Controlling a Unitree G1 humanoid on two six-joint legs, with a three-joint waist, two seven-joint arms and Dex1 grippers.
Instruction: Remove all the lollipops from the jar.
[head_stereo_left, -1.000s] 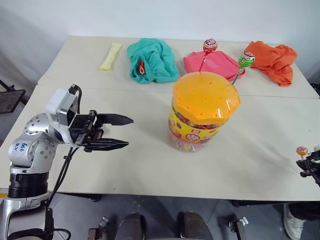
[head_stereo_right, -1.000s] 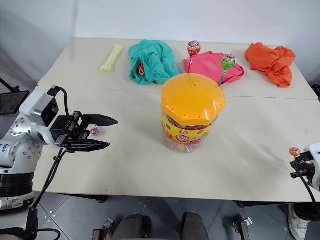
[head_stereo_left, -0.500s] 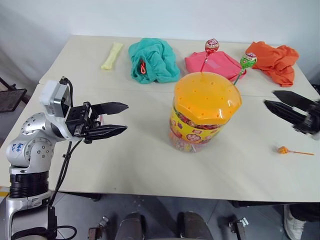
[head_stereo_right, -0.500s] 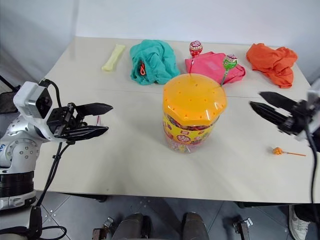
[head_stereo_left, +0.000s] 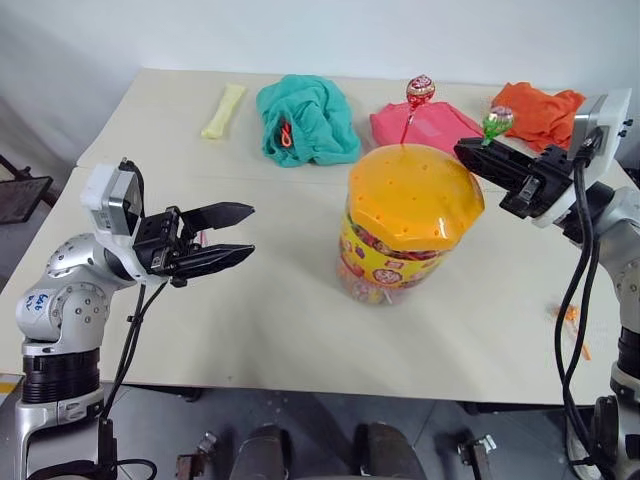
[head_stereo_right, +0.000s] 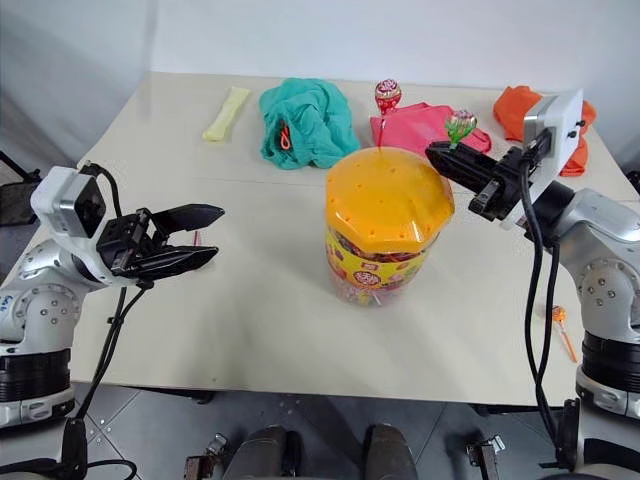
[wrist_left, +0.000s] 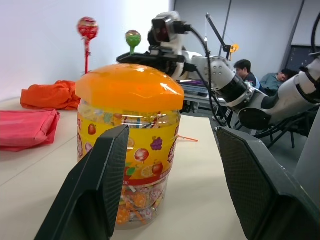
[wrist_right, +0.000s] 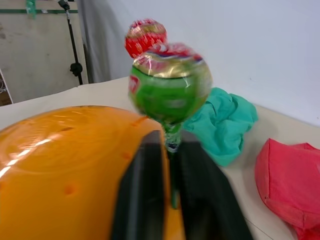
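Two hands flank the jar (head_stereo_left: 412, 226), table (head_stereo_left: 280, 340) edges clear.

Jar label (wrist_left: 135, 150): had only fruit and candy pictures, no words I could read.
Left arm (head_stereo_left: 40, 300): had small blue handwriting on its round joint, too tiny to read.

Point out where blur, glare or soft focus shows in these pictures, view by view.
Right wrist view: the green wrapped lollipop and domed orange lid are soft, with white glare streaks on the lid; the right gripper is blurred. Left wrist view: the black fingers loom out of focus, and the large clear plastic jar carries highlights. Left eye view: evenly lit, faint shadows under the jar.
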